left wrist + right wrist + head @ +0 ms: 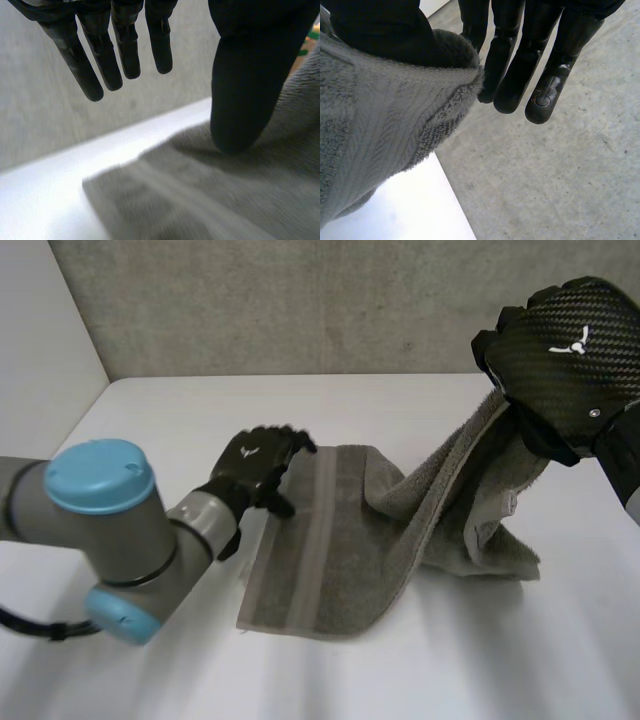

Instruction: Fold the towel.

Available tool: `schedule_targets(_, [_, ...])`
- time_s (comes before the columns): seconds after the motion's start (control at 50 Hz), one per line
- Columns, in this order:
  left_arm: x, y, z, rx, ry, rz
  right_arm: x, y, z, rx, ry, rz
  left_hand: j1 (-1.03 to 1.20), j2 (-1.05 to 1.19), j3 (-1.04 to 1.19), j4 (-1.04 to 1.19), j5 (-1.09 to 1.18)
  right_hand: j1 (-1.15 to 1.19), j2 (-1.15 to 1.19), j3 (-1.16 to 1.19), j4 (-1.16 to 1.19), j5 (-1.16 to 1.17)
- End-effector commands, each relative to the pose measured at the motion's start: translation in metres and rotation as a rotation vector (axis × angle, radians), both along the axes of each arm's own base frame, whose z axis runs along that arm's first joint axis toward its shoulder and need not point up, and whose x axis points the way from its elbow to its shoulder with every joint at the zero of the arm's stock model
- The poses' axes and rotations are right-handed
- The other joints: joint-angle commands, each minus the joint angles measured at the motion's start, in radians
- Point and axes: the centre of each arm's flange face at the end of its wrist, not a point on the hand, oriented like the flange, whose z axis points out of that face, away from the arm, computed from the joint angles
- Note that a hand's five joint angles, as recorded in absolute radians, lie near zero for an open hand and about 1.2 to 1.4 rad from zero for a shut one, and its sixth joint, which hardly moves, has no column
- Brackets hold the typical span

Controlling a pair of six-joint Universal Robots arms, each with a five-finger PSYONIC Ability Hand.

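Observation:
A grey towel [330, 550] lies on the white table [300, 400], its left half flat with a woven band across it. Its right part rises in a loose drape to my right hand [570, 350], held high over the table's right side. In the right wrist view the thumb pins a towel edge [385, 130] against the straight fingers [520, 65]. My left hand [262, 465] hovers over the towel's far left corner. In the left wrist view its fingers [100, 55] hang straight above the table, and its thumb [245, 75] sits over the towel [210, 200] with nothing pinched.
A grey concrete wall [300, 300] closes the table's far side, and a white panel [40, 330] stands along its left. My left arm [110, 530] reaches in low over the near left of the table.

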Motion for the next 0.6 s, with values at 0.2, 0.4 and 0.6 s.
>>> schedule_targets(0.2, [0.018, 0.114, -0.016, 0.35, -0.051, 0.114, 0.0, -0.013, -0.008, 0.037, 0.002, -0.048, 0.045, 0.043, 0.043, 0.042, 0.042, 0.428, 0.216, 0.207, 0.203, 0.227])
schedule_targets(0.4, [-0.024, 0.135, -0.028, 0.352, 0.009, 0.074, -0.002, -0.011, 0.0, 0.048, -0.076, -0.105, 0.036, 0.034, 0.034, 0.033, 0.033, 0.428, 0.216, 0.207, 0.203, 0.227])
schedule_targets(0.6, [-0.062, 0.12, -0.042, 0.252, 0.093, 0.158, 0.002, 0.007, 0.013, 0.022, -0.115, -0.068, -0.04, -0.042, -0.042, -0.043, -0.044, 0.428, 0.216, 0.207, 0.203, 0.227])
